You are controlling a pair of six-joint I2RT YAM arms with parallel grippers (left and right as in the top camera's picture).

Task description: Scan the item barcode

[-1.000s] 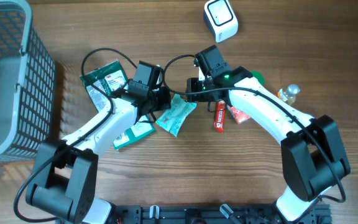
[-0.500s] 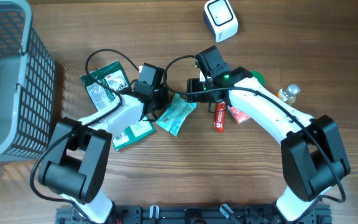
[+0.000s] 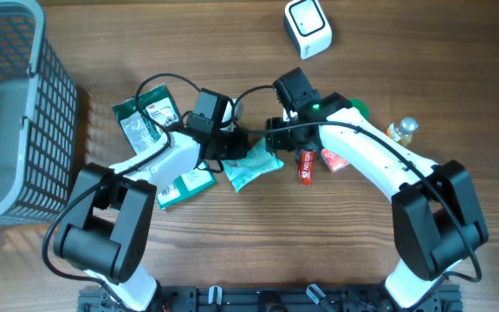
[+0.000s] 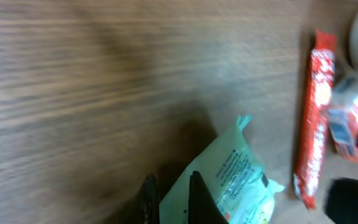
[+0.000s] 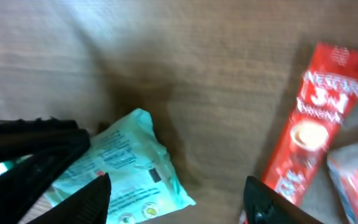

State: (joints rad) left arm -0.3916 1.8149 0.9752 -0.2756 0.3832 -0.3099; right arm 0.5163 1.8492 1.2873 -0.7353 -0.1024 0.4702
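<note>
The left gripper [image 3: 235, 147] stays out of nothing: it is clenched on the mint-green sachet [image 3: 251, 165] by one edge. The sachet's long axis runs toward the released right gripper [image 5: 178, 186], just beside it.

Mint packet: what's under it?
Beside the packet you see only bare table and a dark shadow. The packet covers the wood right beneath it, and the left tool pinching it hides that end.
</note>
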